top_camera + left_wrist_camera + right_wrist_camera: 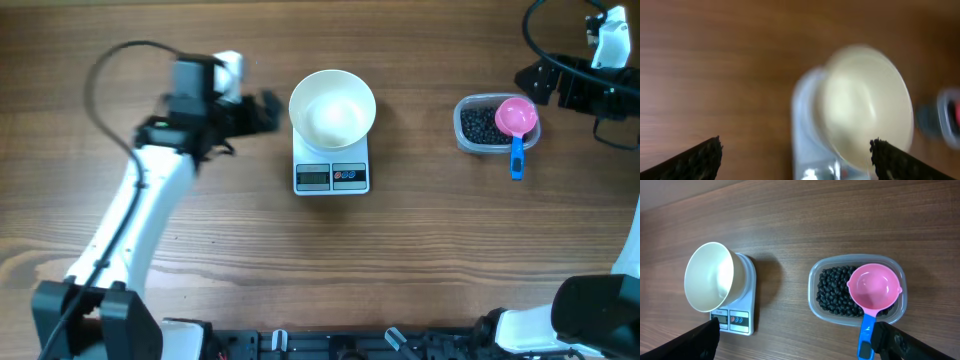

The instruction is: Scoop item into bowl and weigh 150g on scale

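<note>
Loosely heaped, the black beans (832, 292) fill a clear tub (811, 294) on the bench (450, 260), under a pink scoop (874, 286). The right hand (796, 329) hangs released near the tub. The bowl (332, 105) sits on the scale (332, 176), with the left hand (266, 112) released just beside it.
</note>
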Controlling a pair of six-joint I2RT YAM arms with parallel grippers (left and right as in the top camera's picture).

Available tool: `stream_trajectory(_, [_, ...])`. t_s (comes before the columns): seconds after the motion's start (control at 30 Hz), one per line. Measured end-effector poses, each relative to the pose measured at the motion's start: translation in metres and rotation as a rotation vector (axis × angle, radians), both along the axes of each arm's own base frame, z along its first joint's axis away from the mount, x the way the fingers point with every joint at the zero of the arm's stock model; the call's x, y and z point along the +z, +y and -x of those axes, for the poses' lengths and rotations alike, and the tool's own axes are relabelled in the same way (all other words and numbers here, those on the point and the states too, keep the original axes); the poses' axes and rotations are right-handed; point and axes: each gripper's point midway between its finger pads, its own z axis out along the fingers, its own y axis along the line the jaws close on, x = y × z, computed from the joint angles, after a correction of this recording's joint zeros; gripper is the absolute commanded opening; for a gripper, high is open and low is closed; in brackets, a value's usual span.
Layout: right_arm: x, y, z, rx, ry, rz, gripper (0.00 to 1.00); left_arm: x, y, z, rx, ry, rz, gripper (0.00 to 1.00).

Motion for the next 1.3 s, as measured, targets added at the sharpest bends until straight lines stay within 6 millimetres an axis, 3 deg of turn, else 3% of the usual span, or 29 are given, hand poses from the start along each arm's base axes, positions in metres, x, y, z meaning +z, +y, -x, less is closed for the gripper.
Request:
stream_trajectory(0.1, [0.0, 0.0, 0.0, 0.0, 0.0, 0.0, 1.0, 0.007, 0.052, -0.016, 0.171, -0.03, 0.033, 1.0])
stream_trajectory(0.23, [0.0, 0.0, 0.0, 0.0, 0.0, 0.0, 1.0, 0.002, 0.113, -0.013, 0.379, 0.015, 0.076, 1.0])
stream_trajectory(0.33, [0.0, 0.0, 0.0, 0.0, 0.0, 0.0, 1.0, -0.001, 0.132, -0.008, 0.46, 0.041, 0.1, 1.0])
stream_trajectory(0.47, [0.0, 0.0, 0.0, 0.0, 0.0, 0.0, 1.0, -0.001, 0.126, -0.008, 0.461, 0.052, 0.121, 1.0])
stream_trajectory(0.6, [0.0, 0.0, 0.0, 0.0, 0.0, 0.0, 1.0, -0.009, 0.085, 0.004, 0.357, 0.131, 0.166, 1.0])
stream_trajectory(0.73, [0.0, 0.0, 0.0, 0.0, 0.0, 0.0, 1.0, -0.03, 0.015, 0.045, 0.139, 0.297, 0.121, 1.0])
stream_trajectory(0.77, [0.0, 0.0, 0.0, 0.0, 0.0, 0.0, 1.0, -0.035, -0.01, 0.062, 0.036, 0.339, 0.085, 1.0])
stream_trajectory(0.97, [0.0, 0.0, 0.0, 0.0, 0.0, 0.0, 1.0, -0.048, -0.101, 0.118, -0.39, 0.328, -0.071, 1.0])
stream_trajectory(1.23, [0.0, 0.0, 0.0, 0.0, 0.0, 0.0, 1.0, -0.064, -0.18, 0.151, -0.7, 0.157, -0.243, 1.0])
stream_trajectory(1.3, [0.0, 0.0, 0.0, 0.0, 0.0, 0.0, 1.0, -0.075, -0.185, 0.156, -0.744, 0.162, -0.276, 1.0])
